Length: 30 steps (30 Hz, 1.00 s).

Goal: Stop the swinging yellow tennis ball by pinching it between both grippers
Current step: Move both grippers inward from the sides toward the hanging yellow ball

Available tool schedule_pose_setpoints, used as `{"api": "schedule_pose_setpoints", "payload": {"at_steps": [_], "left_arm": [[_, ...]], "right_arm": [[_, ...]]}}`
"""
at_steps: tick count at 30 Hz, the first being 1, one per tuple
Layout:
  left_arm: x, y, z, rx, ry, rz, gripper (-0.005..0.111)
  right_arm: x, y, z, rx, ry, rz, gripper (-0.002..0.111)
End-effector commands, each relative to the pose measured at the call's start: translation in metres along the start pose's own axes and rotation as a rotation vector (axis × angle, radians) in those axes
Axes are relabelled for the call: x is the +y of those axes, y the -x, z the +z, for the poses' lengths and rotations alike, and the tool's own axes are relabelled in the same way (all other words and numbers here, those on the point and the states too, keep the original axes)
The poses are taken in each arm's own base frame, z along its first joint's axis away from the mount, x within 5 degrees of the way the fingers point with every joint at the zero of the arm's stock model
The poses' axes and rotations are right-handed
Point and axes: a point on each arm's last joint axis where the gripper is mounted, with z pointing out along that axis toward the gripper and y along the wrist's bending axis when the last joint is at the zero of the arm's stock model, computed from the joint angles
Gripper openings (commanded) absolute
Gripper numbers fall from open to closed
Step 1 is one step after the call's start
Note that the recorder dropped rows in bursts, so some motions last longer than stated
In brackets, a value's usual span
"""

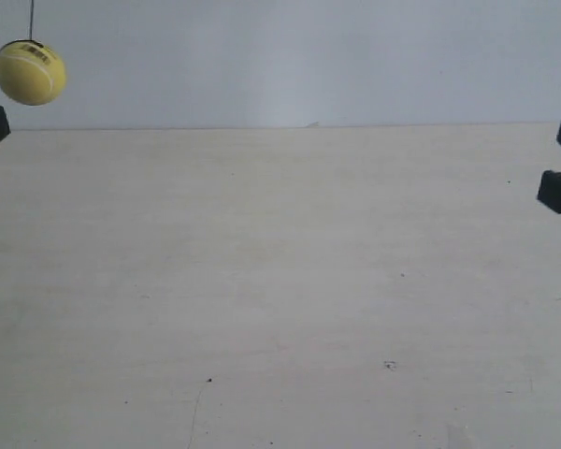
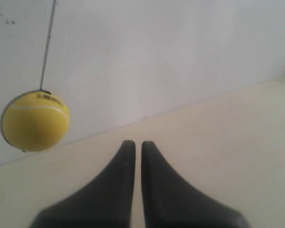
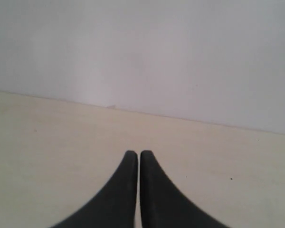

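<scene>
Hanging on a thin string at the upper left of the exterior frame, the yellow tennis ball looks light, fuzzy and springy, so I'd press its opposite flanks with my left gripper and right gripper, both empty with fingers drawn together.

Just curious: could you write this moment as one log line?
yellow tennis ball on string, untouched | left gripper shut, empty, ball in view | right gripper shut, empty, no ball in view | pinch not yet made
</scene>
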Motion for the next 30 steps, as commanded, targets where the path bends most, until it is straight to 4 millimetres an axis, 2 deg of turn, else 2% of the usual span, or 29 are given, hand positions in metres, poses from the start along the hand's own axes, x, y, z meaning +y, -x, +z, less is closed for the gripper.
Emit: {"api": "schedule_pose_setpoints", "payload": {"at_steps": [1,5,17,26,30], "left_arm": [[0.006,-0.006,0.014,0.062,0.007,0.020,0.005],[0.011,-0.005,0.018,0.074,0.040,0.031,0.005],[0.016,-0.006,0.021,0.063,0.088,0.073,0.005],[0.017,-0.021,0.044,0.095,0.008,0.117,0.005],[0.019,-0.025,0.056,0.107,-0.015,0.108,0.005]], "right_arm": [[0.003,-0.009,0.019,0.002,0.063,-0.056,0.000],[0.004,-0.014,0.026,0.009,0.085,-0.058,0.000],[0.007,-0.012,0.027,-0.036,0.121,-0.087,0.000],[0.012,-0.007,0.026,-0.090,0.168,-0.143,0.000],[0.009,-0.007,0.038,-0.068,0.167,-0.140,0.000]]}}
